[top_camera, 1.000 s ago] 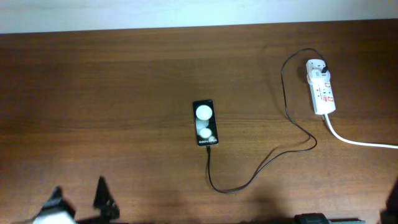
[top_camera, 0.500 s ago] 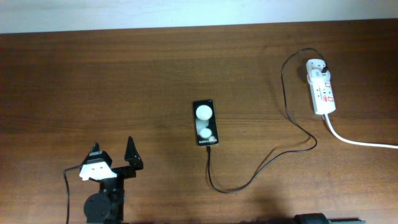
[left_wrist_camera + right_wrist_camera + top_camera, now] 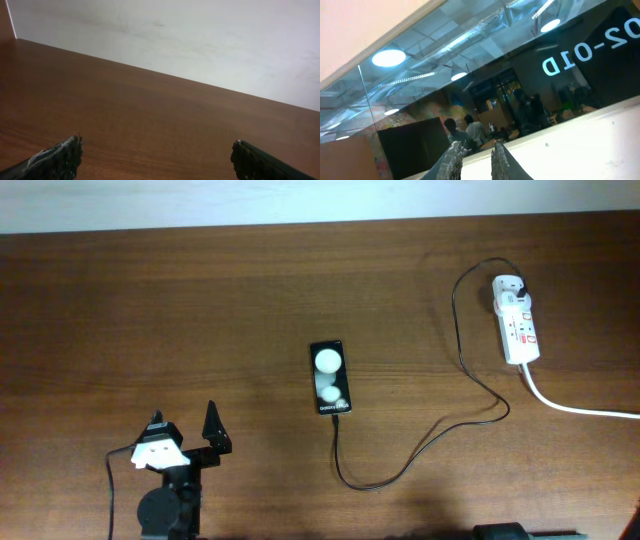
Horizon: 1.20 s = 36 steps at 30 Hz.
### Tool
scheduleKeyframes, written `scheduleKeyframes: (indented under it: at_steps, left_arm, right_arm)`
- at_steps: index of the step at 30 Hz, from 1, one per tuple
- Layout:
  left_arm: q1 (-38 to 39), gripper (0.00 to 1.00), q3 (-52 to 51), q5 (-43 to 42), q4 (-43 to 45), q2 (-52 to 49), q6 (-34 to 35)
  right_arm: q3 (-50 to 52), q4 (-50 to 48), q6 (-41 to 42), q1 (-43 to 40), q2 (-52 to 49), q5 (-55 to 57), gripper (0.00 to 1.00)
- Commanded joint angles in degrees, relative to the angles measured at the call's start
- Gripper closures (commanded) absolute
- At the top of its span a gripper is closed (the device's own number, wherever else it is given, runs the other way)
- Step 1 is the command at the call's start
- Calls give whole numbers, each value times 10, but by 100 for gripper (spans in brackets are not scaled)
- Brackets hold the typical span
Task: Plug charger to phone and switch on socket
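Note:
The phone lies flat at the table's middle, its white discs facing up. The charger cable runs from the phone's near end, where its tip touches the phone, loops toward the front, then goes up to its black plug at the far end of the socket. The white socket lies at the far right. My left gripper is open and empty at the front left, well away from the phone; its wrist view shows bare wood and the pale wall. My right gripper points up at a wall, fingers close together, empty.
The socket's thick white cord runs off the right edge. A pale wall stands behind the table's far edge. The right arm is outside the overhead view.
My left arm has come up from the front-left edge onto the table, mostly in the first half second. The phone, cable and socket have not moved.

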<state>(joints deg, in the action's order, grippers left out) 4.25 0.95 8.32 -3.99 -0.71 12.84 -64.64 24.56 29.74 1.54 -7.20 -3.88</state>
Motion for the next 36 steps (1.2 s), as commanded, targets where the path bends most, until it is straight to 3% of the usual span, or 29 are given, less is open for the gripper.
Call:
scheduleKeyframes:
  at_steps: [1,4,5,6,9,12,16,20,25,29,36]
  left_arm:
    - [-3,1,-4,-6,1,3,-5]
    - [-3,1,-4,-6,1,4,-5]
    - [-3,1,-4,-6,1,4,-5]
    - [-3,1,-4,-6,1,4,-5]
    - [-3,1,-4,-6,1,4,-5]
    - [-3,1,-4,-6,1,4,-5]
    - [-3,1,-4,-6,1,4,-5]
    - [-3,1,-4,-6,1,4,-5]
    - [-3,1,-4,-6,1,4,-5]
    - [-3,1,-4,-6,1,4,-5]
    - [-3,1,-4,-6,1,4,-5]
  right_arm:
    - [19,-2,-4,3,60,10,77]
    - [16,-2,-4,3,69,16,75]
    - [16,-7,-4,3,69,16,59]
    - [20,-28,-4,3,69,17,1]
    - [63,-114,-4,3,69,109,1]
    - [153,-98,-4,3,68,136,2]
    - [377,-140,-4,3,68,136,1]
    - [563,-270,-4,3,68,131,1]
    - [625,-258,-4,3,68,121,1]
    - [624,-166,-6,3,66,129,2]
    - [624,-166,-6,3,65,129,2]
